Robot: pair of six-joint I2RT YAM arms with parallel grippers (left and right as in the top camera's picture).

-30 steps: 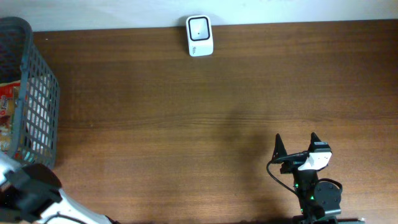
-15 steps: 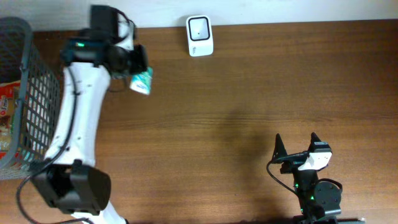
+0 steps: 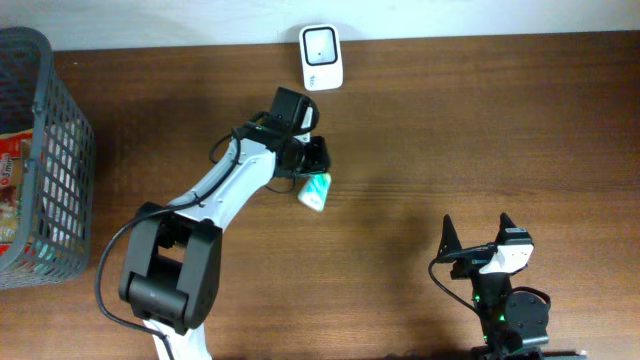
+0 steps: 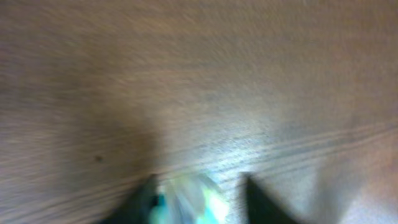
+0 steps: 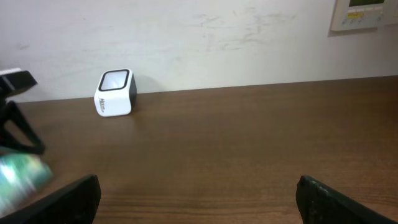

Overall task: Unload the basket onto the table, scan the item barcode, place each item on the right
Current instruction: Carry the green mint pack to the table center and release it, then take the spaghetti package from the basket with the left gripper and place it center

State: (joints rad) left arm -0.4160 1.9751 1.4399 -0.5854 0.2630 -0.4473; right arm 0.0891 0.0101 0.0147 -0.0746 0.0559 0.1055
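The item, a small teal and white pack (image 3: 316, 190), sits at the tips of my left gripper (image 3: 317, 160) in the middle of the table, below the scanner. In the blurred left wrist view the pack (image 4: 186, 202) rests against the left finger, with a gap to the right finger; my left gripper (image 4: 199, 190) is open. The scanner (image 3: 320, 57), a white box with a dark window, stands at the back edge and shows again in the right wrist view (image 5: 115, 92). My right gripper (image 3: 476, 232) rests open near the front right, nothing between its fingers (image 5: 198, 199). No barcode is readable.
A grey wire basket (image 3: 60, 150) holding red packs (image 3: 8, 180) stands at the left edge. A white wall runs behind the table. The pack (image 5: 22, 177) shows as a blur at the left in the right wrist view.
My left arm has swung from the basket side to the table's middle with the teal pack. Its jaws have parted from shut to open. The right arm has not moved.
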